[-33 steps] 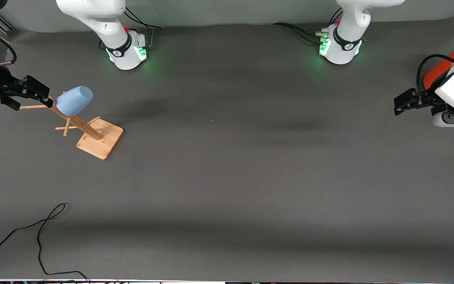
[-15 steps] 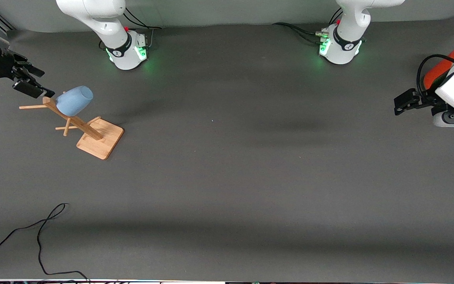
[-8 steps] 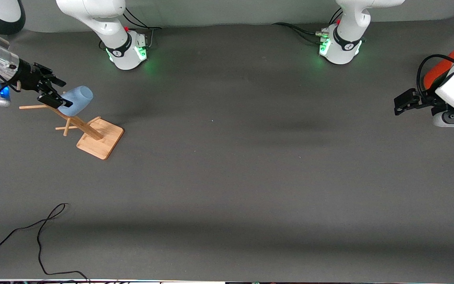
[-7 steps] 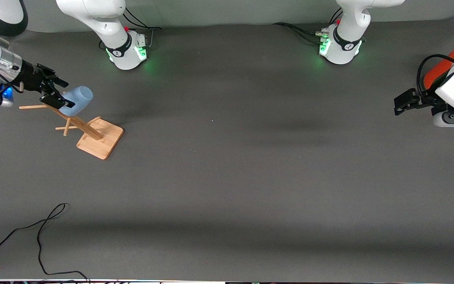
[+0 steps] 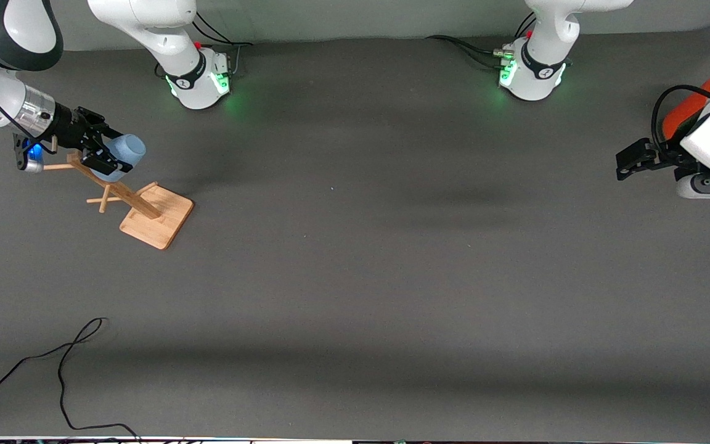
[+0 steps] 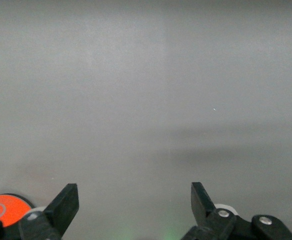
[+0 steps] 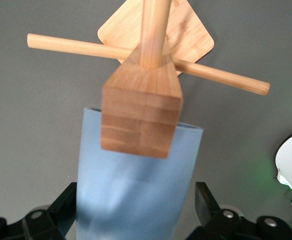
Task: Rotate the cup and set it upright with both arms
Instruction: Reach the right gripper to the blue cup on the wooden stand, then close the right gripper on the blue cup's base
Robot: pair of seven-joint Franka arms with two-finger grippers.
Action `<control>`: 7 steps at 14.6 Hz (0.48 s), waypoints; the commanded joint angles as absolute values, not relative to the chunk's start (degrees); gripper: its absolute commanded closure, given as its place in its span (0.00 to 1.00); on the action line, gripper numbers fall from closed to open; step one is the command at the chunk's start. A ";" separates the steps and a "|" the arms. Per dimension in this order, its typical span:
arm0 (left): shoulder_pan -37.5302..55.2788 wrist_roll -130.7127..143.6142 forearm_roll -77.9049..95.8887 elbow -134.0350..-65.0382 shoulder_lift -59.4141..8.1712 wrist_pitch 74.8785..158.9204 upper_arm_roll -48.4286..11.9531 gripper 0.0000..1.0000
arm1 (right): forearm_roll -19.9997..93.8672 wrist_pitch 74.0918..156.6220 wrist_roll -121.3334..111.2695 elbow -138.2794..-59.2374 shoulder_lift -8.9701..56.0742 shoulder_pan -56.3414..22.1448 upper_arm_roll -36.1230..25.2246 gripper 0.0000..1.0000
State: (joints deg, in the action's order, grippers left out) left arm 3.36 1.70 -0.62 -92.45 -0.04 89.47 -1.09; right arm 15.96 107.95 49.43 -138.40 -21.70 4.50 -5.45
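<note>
Front view: right gripper (image 5: 107,156), fingers spread around the cup (image 5: 126,151) hanging on its wooden rack (image 5: 145,213), not yet gripping; left gripper (image 5: 629,163) waits, fingers apart.

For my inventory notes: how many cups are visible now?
1. The blue cup hangs on the wooden rack at the right arm's end of the table, between the open fingers of the right claw. None other shows.

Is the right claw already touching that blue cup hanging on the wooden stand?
Cannot tell. In the right wrist view the open right claw straddles the cup, its fingers at the cup's sides, with neither contact nor gap plain.
</note>
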 commanded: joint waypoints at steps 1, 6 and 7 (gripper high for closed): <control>3.96 1.85 -0.88 -92.29 0.62 89.03 -0.97 0.00 | 17.14 108.90 50.19 -139.66 -23.73 4.22 -5.54 0.04; 4.04 1.85 -0.79 -92.02 0.70 88.95 -0.97 0.00 | 17.23 108.63 50.01 -139.13 -23.73 4.22 -5.63 0.40; 4.04 1.85 -0.79 -92.02 0.62 89.03 -0.97 0.00 | 17.23 108.46 50.10 -138.96 -23.73 4.22 -5.63 0.45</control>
